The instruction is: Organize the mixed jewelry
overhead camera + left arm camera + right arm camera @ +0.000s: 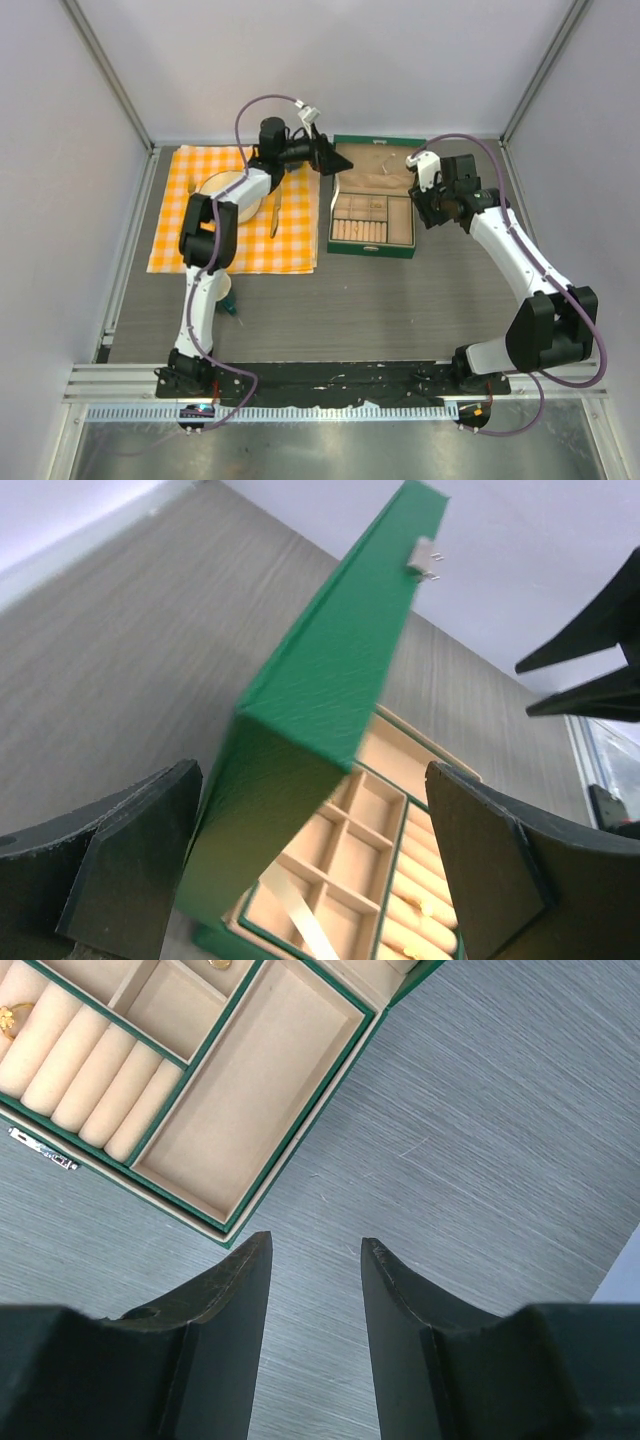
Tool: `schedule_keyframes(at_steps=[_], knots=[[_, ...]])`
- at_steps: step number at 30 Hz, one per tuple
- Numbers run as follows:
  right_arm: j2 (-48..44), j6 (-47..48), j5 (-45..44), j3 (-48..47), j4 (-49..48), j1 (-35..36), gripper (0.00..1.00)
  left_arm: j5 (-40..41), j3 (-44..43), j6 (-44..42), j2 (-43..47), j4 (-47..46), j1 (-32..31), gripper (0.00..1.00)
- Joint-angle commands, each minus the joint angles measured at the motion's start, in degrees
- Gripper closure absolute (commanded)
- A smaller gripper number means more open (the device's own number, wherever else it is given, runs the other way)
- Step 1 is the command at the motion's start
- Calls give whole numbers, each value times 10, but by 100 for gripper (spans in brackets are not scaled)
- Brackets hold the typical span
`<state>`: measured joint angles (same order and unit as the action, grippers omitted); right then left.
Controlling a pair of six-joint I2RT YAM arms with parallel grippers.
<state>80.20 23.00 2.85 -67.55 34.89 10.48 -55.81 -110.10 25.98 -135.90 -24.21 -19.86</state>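
The green beige-lined box [371, 222] stands open mid-table, its lid [375, 158] raised at the back. My left gripper [338, 160] is open at the lid's left edge. In the left wrist view the tilted green lid [330, 680] lies between the wide-open fingers [150, 830], and I cannot tell whether they touch it. Tiny gold pieces [426, 906] sit on the ring rolls. My right gripper [430, 208] is open and empty over bare table beside the box's corner [225, 1230]. Gold pieces show on a roll [10, 1018] and in a compartment [218, 963]. No silver bangle is in view.
An orange checked cloth [200, 250] lies at the left with a cream plate [232, 195] and gold cutlery [274, 222] on it. A small teal object [228, 305] sits by the left arm. White walls close in the back and sides.
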Motion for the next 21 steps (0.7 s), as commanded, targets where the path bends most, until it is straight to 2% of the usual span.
schedule_keyframes(at_steps=[1,5,12,21], knots=[[-24,4,-1,-2,-14,-5,53,-24,70,19,89,-39,3,0],[-29,4,3,-2,-13,-7,53,3,149,-28,137,10,2,0],[-31,-2,15,2,-13,-7,53,83,205,-139,194,146,-14,0],[-56,1,13,35,-13,-7,53,133,333,-168,253,154,-31,0]])
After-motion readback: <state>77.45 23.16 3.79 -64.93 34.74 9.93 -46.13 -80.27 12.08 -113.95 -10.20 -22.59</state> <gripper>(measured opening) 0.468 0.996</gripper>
